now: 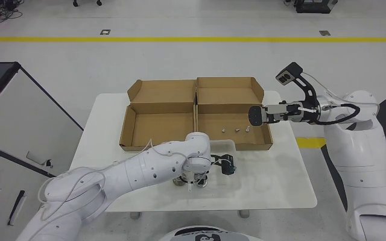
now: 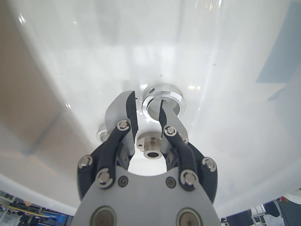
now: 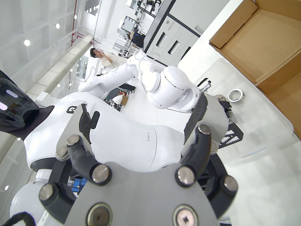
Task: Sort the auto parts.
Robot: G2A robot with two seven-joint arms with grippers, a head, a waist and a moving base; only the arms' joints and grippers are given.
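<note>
**Q:** Left arm, status?
**A:** My left fingers point(image 2: 131, 114) are down inside the clear bin point(image 1: 224, 144) at the front of the table point(image 1: 277, 181). The opening is narrow and nothing is gripped. One finger sits in the bore of a metal ring point(image 2: 174, 94). The other stands just outside it, so the ring's wall lies between the two. I cannot tell whether either pad touches the metal.

**Q:** Other parts in the bin?
**A:** A flanged hub point(image 2: 150, 148) lies on the bin floor just beside the ring, on the side nearer my wrist, with its bore open toward the camera. A third silvery part point(image 2: 100, 134) is mostly hidden behind one finger, so I cannot tell its kind.

**Q:** Right arm?
**A:** My right fingers point(image 3: 196, 116) are spread wide with nothing between them. In the top view they sit over the right-hand edge of the right cardboard box point(image 1: 211, 137). Three small metal parts point(image 1: 236, 129) lie in a loose row on its floor, apart from one another.

**Q:** Second box?
**A:** The left cardboard box point(image 1: 157, 129) stands edge to edge with the right one, behind the bin, with its flaps open.
</note>
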